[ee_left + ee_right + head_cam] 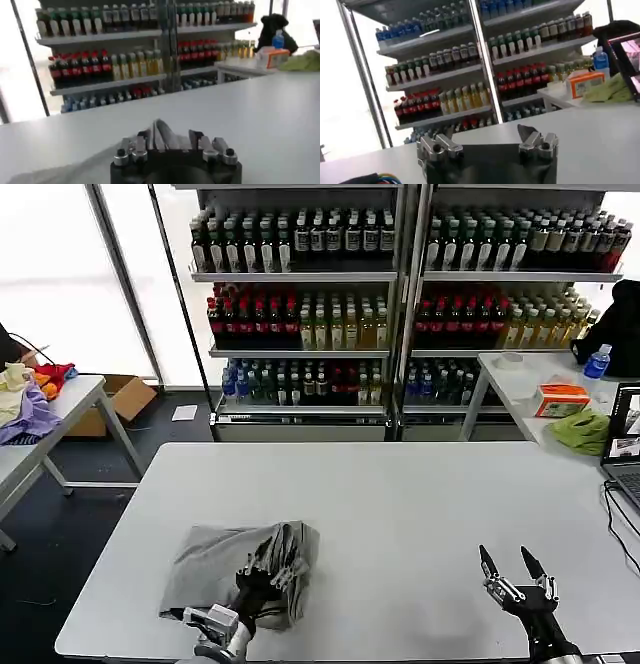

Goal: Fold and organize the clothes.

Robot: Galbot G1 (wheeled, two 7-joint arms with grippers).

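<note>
A light grey shirt (225,569) lies roughly folded on the white table (400,494), near the front left. My left gripper (272,556) sits on the shirt's right side, open at a raised fold of the cloth. In the left wrist view the fingers (162,134) stand wide apart, with grey cloth (55,170) low beside them. My right gripper (510,562) hovers open over bare table at the front right, well away from the shirt. In the right wrist view that gripper (487,134) shows wide-spread fingers with nothing between them.
Shelves of bottled drinks (300,314) fill the back. A side table at the right holds a lime-green cloth (583,429), an orange box (562,397), a blue bottle (597,362) and a laptop (625,446). Coloured garments (30,399) lie on a table at the left.
</note>
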